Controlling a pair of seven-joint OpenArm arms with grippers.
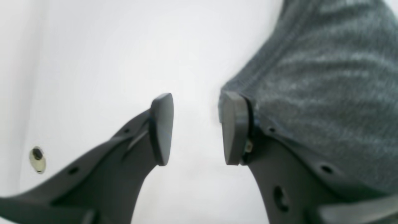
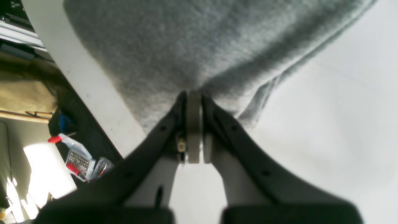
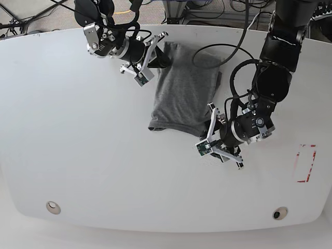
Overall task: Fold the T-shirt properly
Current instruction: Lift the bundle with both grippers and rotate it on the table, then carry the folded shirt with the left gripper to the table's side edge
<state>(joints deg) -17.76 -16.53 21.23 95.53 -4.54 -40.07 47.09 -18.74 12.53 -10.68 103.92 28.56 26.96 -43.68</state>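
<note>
L tool (image 1: pixel 194 129) open beside T-shirt (image 3: pixel 184 91), table (image 3: pixel 78 145)

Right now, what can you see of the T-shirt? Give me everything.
The T-shirt is dark heather-grey knit cloth, soft and wrinkled, no print showing. It lies partly folded into a tall narrow shape on the white table. The right end effector is shut above its far end. The left end effector is open at the near corner, both fingers well above the cloth.

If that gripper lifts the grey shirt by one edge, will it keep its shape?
Probably not. The T-shirt looks soft and wrinkled, so it would likely droop from the right gripper if lifted. It seems light. Its knit looks grippy against the white table, unlikely to slide freely.
</note>
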